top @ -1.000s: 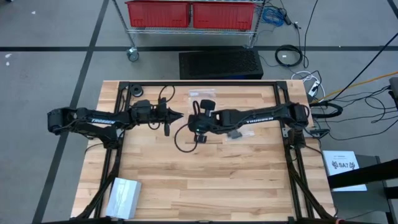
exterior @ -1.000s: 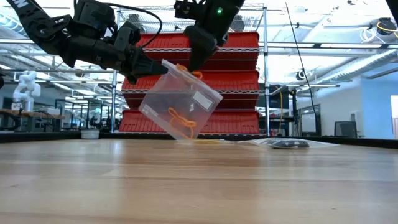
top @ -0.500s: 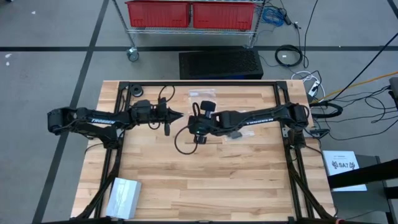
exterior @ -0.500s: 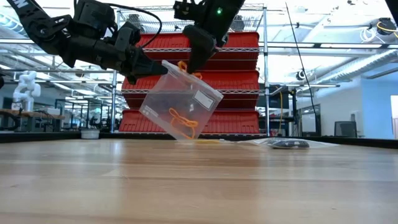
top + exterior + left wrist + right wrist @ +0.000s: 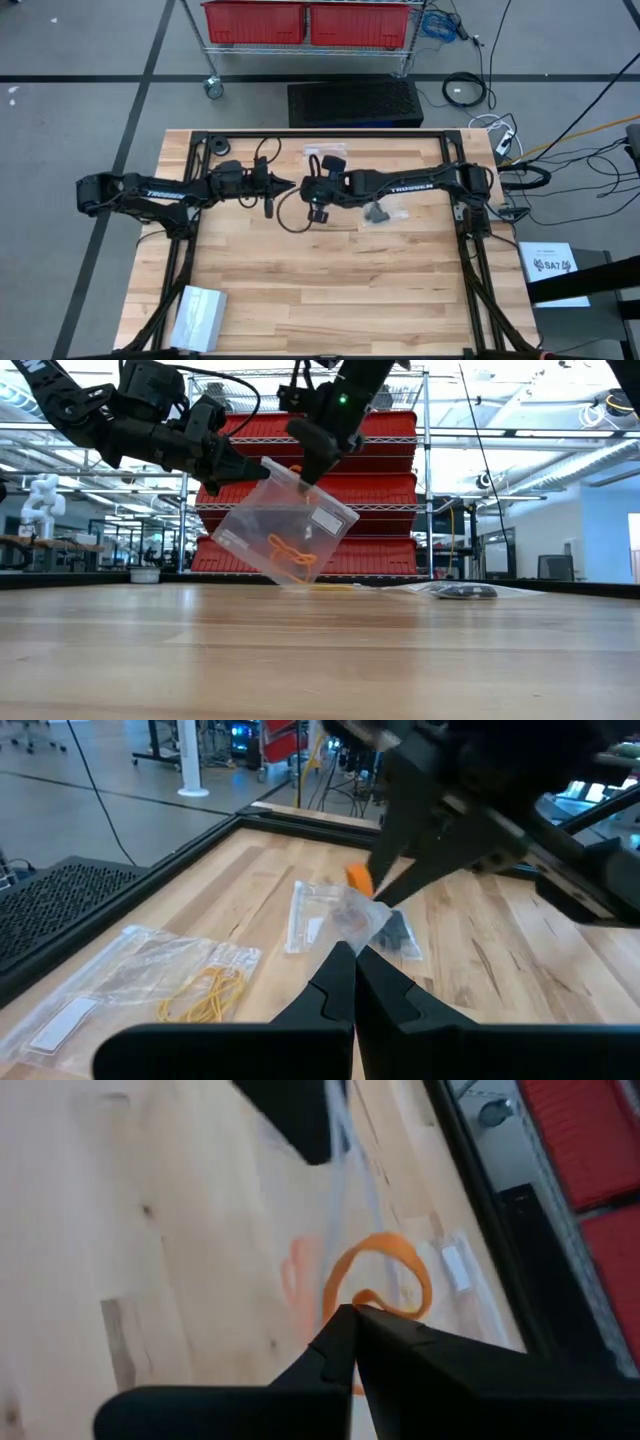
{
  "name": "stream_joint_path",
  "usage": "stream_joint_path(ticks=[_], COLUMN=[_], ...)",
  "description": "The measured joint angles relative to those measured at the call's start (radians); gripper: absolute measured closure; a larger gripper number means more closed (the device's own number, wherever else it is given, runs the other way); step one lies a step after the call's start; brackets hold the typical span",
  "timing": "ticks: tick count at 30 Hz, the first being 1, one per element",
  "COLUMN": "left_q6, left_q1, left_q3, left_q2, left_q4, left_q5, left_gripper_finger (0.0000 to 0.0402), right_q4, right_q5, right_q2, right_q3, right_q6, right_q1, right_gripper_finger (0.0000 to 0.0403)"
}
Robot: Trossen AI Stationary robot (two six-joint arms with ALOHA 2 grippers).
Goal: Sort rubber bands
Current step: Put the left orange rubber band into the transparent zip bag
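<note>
Orange rubber band [image 5: 375,1285] was seen pinched in the closed tips of the right gripper [image 5: 352,1312], held in the air just above the open mouth of a clear plastic bag [image 5: 285,525]. That bag was held up off the wooden table [image 5: 330,290] by one top corner, nipped in the pressed-together fingers of the left gripper [image 5: 247,468], above the middle of the table's far half. More orange bands [image 5: 287,552] were lying in the bag's lower part.

Two risks could be judged. Because the bag hung tilted from a single corner, its mouth might sag shut or swing away, so that a released band could be dropped outside onto the wood. The thin band might also cling to the fingertips on release, or snap off sideways if it was stretched.

From table height, the bag's tilt, its contents and the gap beneath it were shown; from overhead, none of that could be made out, the bag being almost invisible between the two arms. The left wrist view showed a second bag with yellowish bands [image 5: 205,992] lying flat toward the far edge, and a third bag with dark bands [image 5: 395,932] nearer the middle. The loop's grip at the very fingertips was shown only in the right wrist view.
</note>
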Motion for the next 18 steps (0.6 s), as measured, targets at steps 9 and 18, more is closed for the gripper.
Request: stream_joint_path(ticks=[9,18], left_q6=[0.001,0.004], left_q1=[0.000,0.000], left_q3=[0.000,0.000], left_q2=[0.000,0.000], left_q4=[0.000,-0.001], left_q5=[0.000,0.000], left_gripper_finger=[0.0401,0.0384], right_q4=[0.030,-0.002], right_q5=[-0.163,-0.200], right_q2=[-0.001,-0.045], right_q3=[0.000,0.000], right_q6=[0.030,0.031], right_q1=[-0.037,-0.008], right_gripper_finger=[0.0336,0.0245])
